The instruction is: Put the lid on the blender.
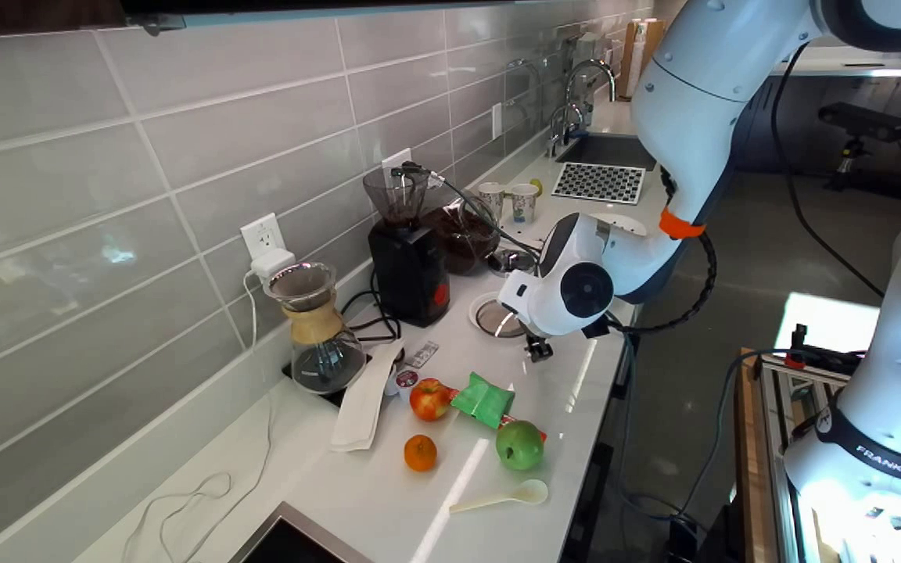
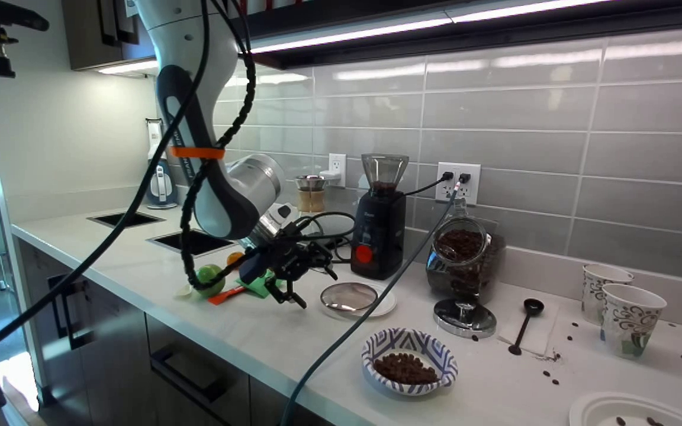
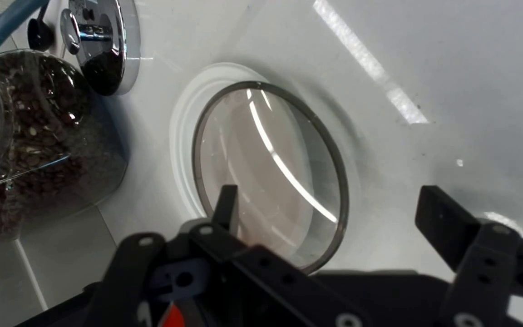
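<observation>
The lid (image 2: pixel 348 297), a clear disc with a grey-brown rim, lies slightly tilted over a white plate (image 2: pixel 386 303). In an exterior view the blender (image 2: pixel 379 234), black with a red button and a clear funnel-shaped top, stands behind it against the tiled wall. My gripper (image 2: pixel 318 290) is beside the lid, low above the counter, its jaws wide apart with nothing held. From the wrist, the lid (image 3: pixel 270 163) shows partly behind one finger (image 3: pixel 226 206), while the other finger (image 3: pixel 443 222) is past its rim. I cannot tell whether a finger touches it.
A glass jar of beans (image 2: pixel 465 254) and its chrome lid (image 2: pixel 465 319) sit beside the blender. A patterned bowl (image 2: pixel 370 373) is in front. Fruit, including a green apple (image 1: pixel 519 445), and a glass carafe (image 1: pixel 327 363) stand farther along. A blue cable (image 2: pixel 353 325) crosses that view.
</observation>
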Available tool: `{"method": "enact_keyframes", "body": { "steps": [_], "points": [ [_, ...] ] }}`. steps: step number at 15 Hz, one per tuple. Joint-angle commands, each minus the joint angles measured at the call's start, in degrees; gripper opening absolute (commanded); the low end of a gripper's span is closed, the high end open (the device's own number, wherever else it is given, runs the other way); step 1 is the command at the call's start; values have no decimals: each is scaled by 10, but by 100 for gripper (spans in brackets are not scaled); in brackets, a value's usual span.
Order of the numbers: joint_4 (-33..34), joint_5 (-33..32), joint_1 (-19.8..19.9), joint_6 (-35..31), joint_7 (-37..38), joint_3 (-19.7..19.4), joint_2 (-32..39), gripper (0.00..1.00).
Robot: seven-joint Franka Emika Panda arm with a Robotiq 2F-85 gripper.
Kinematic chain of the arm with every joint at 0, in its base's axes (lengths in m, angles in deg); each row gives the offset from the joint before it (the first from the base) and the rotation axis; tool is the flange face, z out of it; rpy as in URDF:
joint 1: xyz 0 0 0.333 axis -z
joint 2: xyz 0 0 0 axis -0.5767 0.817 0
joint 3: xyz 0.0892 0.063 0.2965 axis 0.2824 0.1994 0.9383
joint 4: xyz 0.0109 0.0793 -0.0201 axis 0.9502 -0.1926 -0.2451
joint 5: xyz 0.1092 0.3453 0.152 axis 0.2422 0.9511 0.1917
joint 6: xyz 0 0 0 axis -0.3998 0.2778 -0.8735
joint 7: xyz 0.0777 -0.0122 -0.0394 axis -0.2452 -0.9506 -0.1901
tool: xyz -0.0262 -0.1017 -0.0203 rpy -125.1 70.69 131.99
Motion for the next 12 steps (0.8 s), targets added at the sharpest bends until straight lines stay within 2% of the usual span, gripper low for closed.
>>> {"method": "enact_keyframes", "body": {
  "steps": [1,4,5,12],
  "points": [
    [15,-43,-4,35,40,0,25,100],
    [26,-53,-4,52,46,2,42,100],
    [29,-55,30,66,39,37,46,100],
    [51,-77,57,99,42,73,76,100]
  ]
}}
